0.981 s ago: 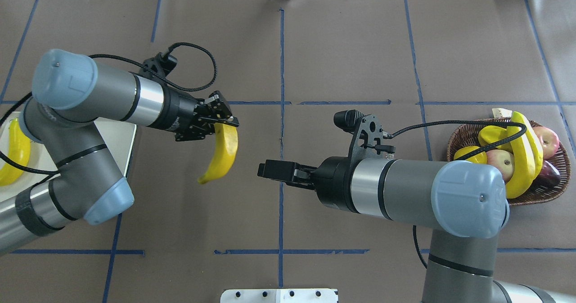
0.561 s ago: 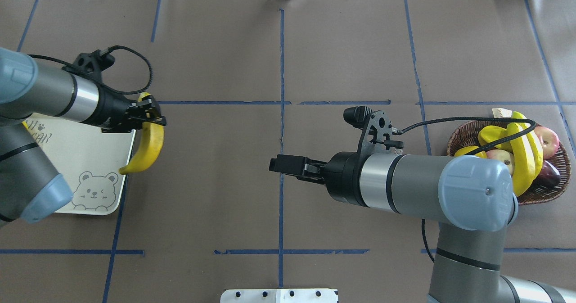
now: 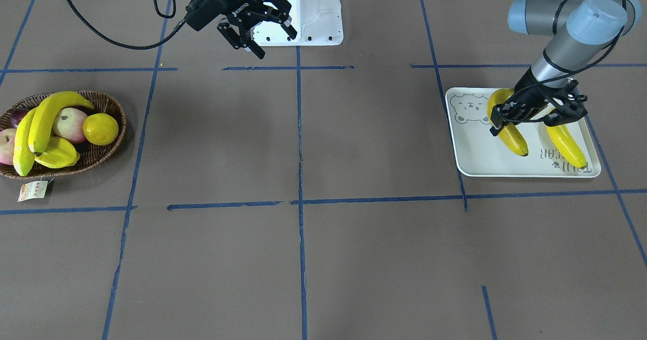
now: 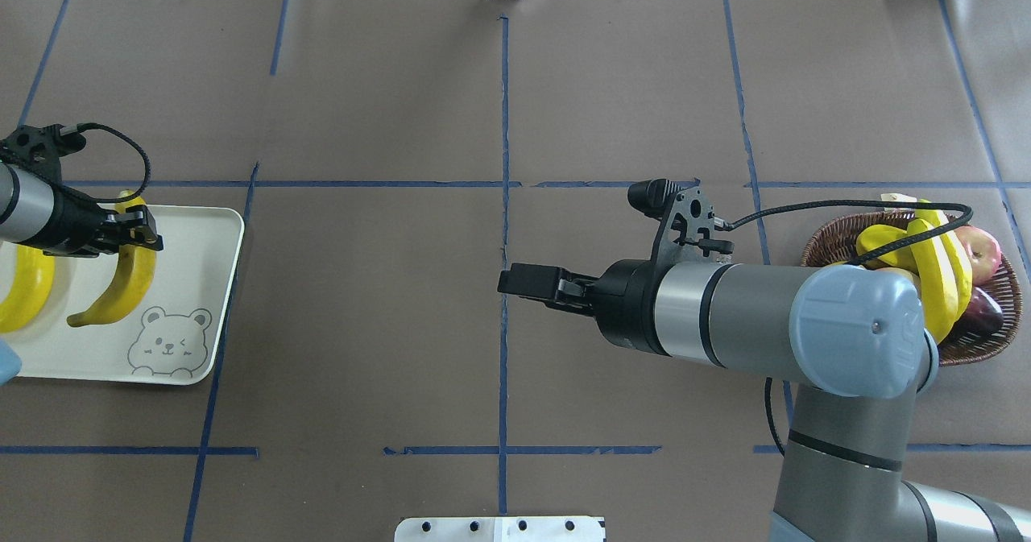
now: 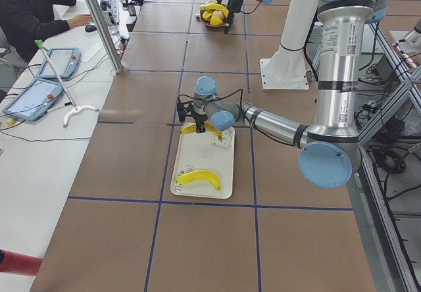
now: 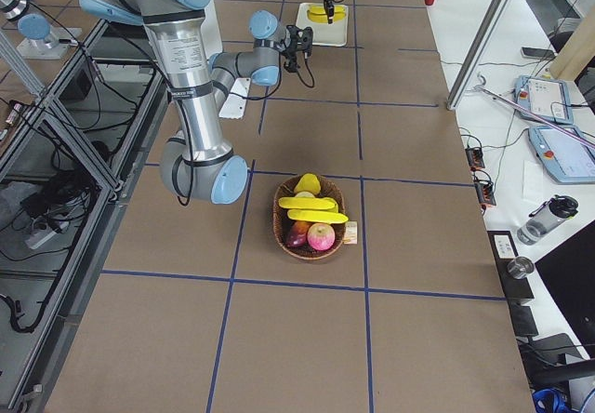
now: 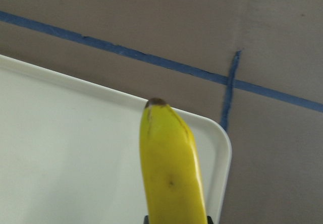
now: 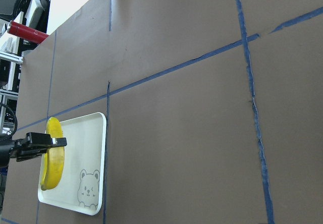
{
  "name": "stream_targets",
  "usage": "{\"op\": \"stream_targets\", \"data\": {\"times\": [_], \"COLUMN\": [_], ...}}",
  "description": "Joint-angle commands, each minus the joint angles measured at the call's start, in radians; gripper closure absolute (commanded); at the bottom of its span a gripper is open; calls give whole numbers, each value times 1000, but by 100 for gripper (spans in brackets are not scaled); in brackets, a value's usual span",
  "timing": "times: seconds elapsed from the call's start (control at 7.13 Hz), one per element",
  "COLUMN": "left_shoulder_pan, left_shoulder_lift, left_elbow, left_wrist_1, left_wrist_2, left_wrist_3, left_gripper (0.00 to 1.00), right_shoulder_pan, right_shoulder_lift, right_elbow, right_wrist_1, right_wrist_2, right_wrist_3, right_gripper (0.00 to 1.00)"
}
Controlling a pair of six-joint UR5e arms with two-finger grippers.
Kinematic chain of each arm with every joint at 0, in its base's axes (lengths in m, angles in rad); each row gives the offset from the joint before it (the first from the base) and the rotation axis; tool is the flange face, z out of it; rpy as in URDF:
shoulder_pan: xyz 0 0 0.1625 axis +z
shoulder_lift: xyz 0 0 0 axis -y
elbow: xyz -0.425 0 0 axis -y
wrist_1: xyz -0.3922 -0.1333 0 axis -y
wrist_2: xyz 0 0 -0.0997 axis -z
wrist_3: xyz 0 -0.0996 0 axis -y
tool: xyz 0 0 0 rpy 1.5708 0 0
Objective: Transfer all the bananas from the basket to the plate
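Observation:
My left gripper (image 4: 141, 236) is shut on a yellow banana (image 4: 121, 284) that hangs over the plate (image 4: 185, 244), its tip low near the bear drawing. I cannot tell whether the tip touches. A second banana (image 4: 24, 288) lies flat on the plate beside it. The front view shows the same pair: the held banana (image 3: 509, 130) and the lying one (image 3: 566, 145). The basket (image 3: 101, 153) holds two more bananas (image 3: 50, 112) on top of other fruit. My right gripper (image 3: 276, 46) is open with nothing in it, over bare table left of the basket (image 4: 991, 341).
In the basket, apples (image 3: 68, 123), a round yellow fruit (image 3: 100, 129), a starfruit (image 3: 55, 155) and a dark purple fruit (image 4: 983, 312) lie with the bananas. Its paper tag (image 3: 33, 190) rests on the table. A white base plate (image 3: 303, 11) sits at the robot's edge. A person sits beyond the far table edge.
My left arm has carried the banana left from near the table's middle to over the plate. My right gripper has drawn back a little toward the basket, still open.

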State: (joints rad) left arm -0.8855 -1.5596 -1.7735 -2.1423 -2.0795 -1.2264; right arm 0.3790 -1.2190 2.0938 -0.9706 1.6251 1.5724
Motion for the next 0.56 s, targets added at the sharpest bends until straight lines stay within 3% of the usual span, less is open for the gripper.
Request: {"op": "stream_targets", "data": {"times": [0.0, 0.42], "left_shoulder_pan": [-26, -41], "left_shoulder_lift": [9, 10], "left_elbow": [72, 137], "left_wrist_1": [-7, -19], "left_wrist_2": [-1, 9], "left_wrist_3": [15, 16], "left_gripper": [100, 100], "right_shoulder_pan": [3, 1], "right_shoulder_lift": [-1, 1], "right_elbow": [0, 0], "right_wrist_1": [-7, -7], "right_wrist_2": [-1, -1], "right_wrist_3": [0, 0], "right_gripper": [0, 0]}}
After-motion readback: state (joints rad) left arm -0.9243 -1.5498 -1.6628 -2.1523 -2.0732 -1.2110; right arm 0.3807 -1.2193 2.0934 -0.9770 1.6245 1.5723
